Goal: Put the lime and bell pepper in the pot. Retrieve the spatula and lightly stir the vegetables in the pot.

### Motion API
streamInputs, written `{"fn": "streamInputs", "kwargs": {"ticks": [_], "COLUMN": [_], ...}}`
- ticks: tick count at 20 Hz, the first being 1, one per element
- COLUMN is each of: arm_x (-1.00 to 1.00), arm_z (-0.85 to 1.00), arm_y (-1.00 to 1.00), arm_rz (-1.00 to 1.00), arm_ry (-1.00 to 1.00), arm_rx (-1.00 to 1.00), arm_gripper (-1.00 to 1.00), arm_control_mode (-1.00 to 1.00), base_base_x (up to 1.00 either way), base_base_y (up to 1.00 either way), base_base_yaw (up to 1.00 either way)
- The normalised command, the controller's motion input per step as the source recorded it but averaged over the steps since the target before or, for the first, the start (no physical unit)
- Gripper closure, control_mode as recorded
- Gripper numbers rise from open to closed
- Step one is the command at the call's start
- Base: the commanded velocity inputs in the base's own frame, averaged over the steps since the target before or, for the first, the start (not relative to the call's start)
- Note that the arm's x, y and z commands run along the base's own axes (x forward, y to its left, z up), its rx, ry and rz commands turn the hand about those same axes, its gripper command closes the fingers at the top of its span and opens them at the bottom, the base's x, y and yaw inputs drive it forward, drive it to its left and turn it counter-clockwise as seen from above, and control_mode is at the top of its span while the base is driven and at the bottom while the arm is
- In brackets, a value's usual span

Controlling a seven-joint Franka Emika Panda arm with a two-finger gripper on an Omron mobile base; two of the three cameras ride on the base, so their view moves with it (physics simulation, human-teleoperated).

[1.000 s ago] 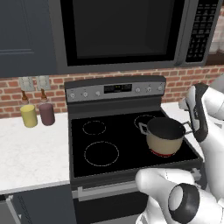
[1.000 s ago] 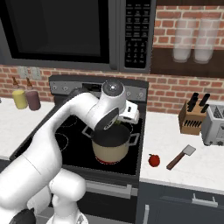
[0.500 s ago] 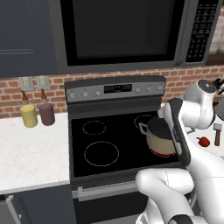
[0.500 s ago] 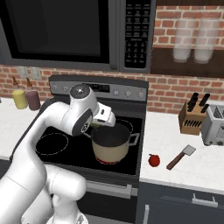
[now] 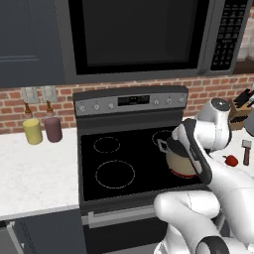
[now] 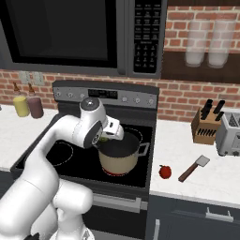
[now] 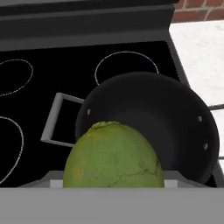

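Observation:
A green lime (image 7: 113,158) sits between my fingers, and my gripper (image 6: 105,138) is shut on it. It hangs just above the near-left rim of the tan pot (image 6: 119,155), whose dark inside (image 7: 148,114) shows nothing in it. The pot (image 5: 180,162) stands on the stove's front right burner. On the white counter to the right of the stove lies the small red bell pepper (image 6: 164,171), seen also past my arm (image 5: 230,160). The spatula (image 6: 193,168) with its reddish-brown handle lies just right of the pepper (image 5: 246,151).
A yellow jar (image 5: 32,131) and a maroon jar (image 5: 53,129) stand on the left counter. A knife block (image 6: 205,127) and a toaster (image 6: 229,133) stand at the back right. The microwave (image 6: 75,33) hangs low over the stove.
My arm has swung left across the pot with the lime and dropped a little; the hand now hangs over the pot's left rim. Pot, pepper and spatula have stayed put.

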Motion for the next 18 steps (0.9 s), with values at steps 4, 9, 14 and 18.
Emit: {"fn": "streamInputs", "kwargs": {"ticks": [4, 9, 14, 18], "arm_x": [0.25, 0.19, 0.16, 0.21], "arm_z": [-0.29, -0.20, -0.22, -0.33], "arm_y": [-0.02, -0.17, -0.34, -0.16], "arm_rz": [0.00, 0.00, 0.00, 0.00], "arm_ry": [0.06, 0.09, 0.11, 0.15], "arm_rx": [0.00, 0.00, 0.00, 0.00], "arm_gripper": [1.00, 1.00, 1.00, 1.00], "arm_control_mode": [-1.00, -1.00, -1.00, -1.00], "base_base_x": [0.00, 0.00, 0.00, 0.00], "base_base_y": [0.00, 0.00, 0.00, 0.00], "base_base_yaw": [0.00, 0.00, 0.00, 0.00]}}
